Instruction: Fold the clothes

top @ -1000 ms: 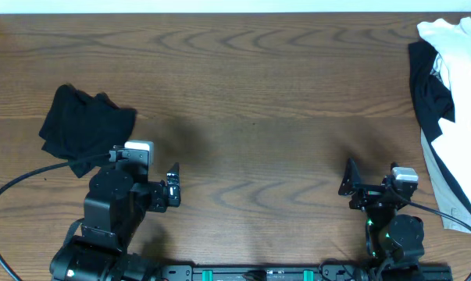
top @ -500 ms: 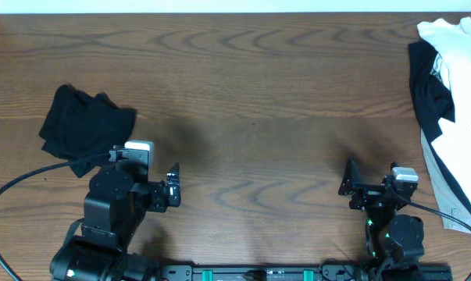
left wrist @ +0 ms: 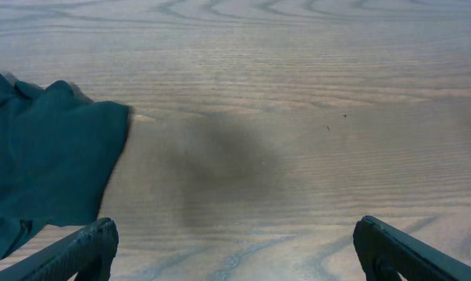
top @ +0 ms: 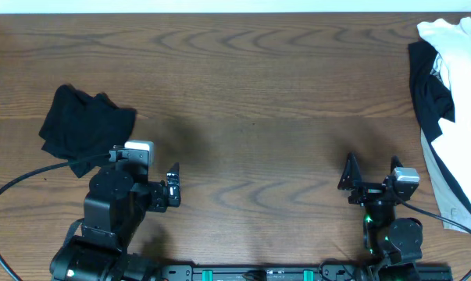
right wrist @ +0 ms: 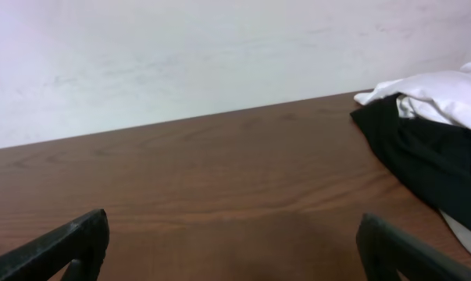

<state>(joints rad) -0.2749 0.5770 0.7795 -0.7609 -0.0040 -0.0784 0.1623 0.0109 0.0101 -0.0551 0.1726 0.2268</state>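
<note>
A folded black T-shirt (top: 87, 129) lies at the table's left; in the left wrist view it shows as dark cloth (left wrist: 48, 164) at the left edge. A heap of black and white clothes (top: 446, 109) sits at the right edge, and the right wrist view shows its black cloth (right wrist: 422, 156) under the white cloth (right wrist: 446, 94). My left gripper (top: 145, 173) (left wrist: 235, 250) stands open just right of the folded shirt, over bare wood. Near the front edge my right gripper (top: 372, 176) (right wrist: 235, 246) is open and empty, left of the heap.
The brown wooden table (top: 251, 86) runs between the two lots of clothes. A black cable (top: 16, 183) loops from the left arm at the front left. A pale wall (right wrist: 219, 55) rises behind the far edge.
The right gripper has shifted slightly away from the front edge. The left arm and the clothes have not moved.
</note>
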